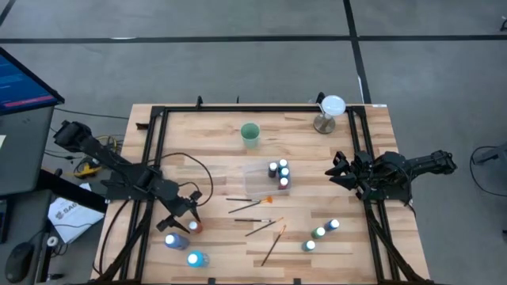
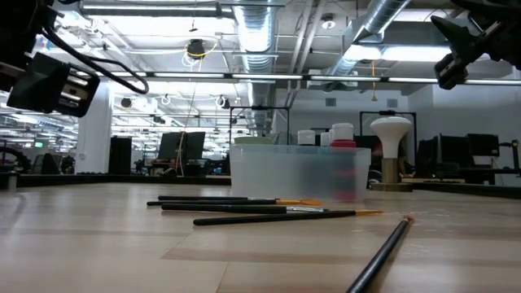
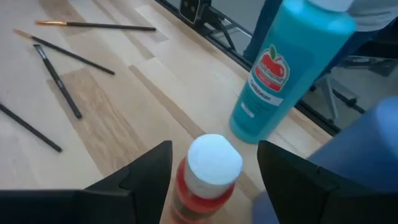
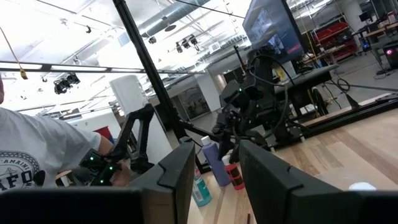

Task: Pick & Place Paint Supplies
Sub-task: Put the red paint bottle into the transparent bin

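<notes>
Jaws of left gripper [image 3: 211, 171] spread around red paint bottle [image 3: 205, 180]; right gripper [image 1: 339, 170] parted, empty.

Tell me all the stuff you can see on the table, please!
Red paint bottle: one, red with white cap, near the table's front left, between the left gripper's fingers.
Blue paint bottles: two, front left corner.
Green paint bottles: two, front right, with one blue bottle.
Bottles in tray: about four, white caps, middle of the table.
Tray: one, clear plastic, middle.
Paintbrushes: about five, thin and dark, lying in front of the tray.
Cup: one, green, toward the back.
White-topped stand: one, back right.
Person: one, white shirt, beyond the table.
Left gripper: open around the red bottle.
Right gripper: raised at the right side, holding nothing.
</notes>
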You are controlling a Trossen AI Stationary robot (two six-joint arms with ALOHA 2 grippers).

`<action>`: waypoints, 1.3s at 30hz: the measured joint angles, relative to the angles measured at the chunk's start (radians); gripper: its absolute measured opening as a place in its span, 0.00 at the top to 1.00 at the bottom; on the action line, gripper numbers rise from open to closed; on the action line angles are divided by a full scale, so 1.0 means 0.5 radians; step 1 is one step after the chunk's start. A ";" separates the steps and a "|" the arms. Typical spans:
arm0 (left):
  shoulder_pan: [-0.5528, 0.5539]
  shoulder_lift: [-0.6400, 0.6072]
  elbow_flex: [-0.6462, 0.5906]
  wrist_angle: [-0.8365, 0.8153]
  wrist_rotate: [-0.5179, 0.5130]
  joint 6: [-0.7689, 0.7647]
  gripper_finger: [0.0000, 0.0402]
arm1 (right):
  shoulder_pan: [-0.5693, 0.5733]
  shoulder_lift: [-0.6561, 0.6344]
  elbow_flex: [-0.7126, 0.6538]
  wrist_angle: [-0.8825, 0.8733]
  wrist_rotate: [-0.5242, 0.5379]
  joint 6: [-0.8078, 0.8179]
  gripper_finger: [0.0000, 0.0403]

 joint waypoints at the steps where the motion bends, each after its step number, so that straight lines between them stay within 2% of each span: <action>1: 0.000 0.029 0.000 0.039 -0.002 -0.006 0.43 | 0.000 0.000 0.000 0.001 0.000 0.000 0.70; 5: 0.002 0.087 0.001 0.162 -0.008 -0.028 0.46 | 0.001 0.000 -0.001 0.001 0.000 0.000 0.70; 14: 0.002 0.168 0.001 0.163 -0.007 -0.020 0.58 | 0.001 0.000 0.000 0.001 0.001 0.000 0.70; 21: 0.002 0.177 0.001 0.183 -0.007 -0.034 0.72 | 0.001 0.000 -0.001 0.001 0.000 0.000 0.70; 24: 0.002 0.177 0.001 0.186 -0.011 -0.035 0.72 | 0.001 0.000 0.000 0.001 0.000 0.000 0.70; 32: 0.046 0.177 0.143 0.186 -0.451 -0.141 0.72 | 0.000 0.000 0.000 0.000 0.000 0.000 0.70; 39: 0.316 0.198 0.447 0.191 -0.808 -0.081 0.72 | 0.001 0.000 -0.001 0.000 0.001 0.000 0.70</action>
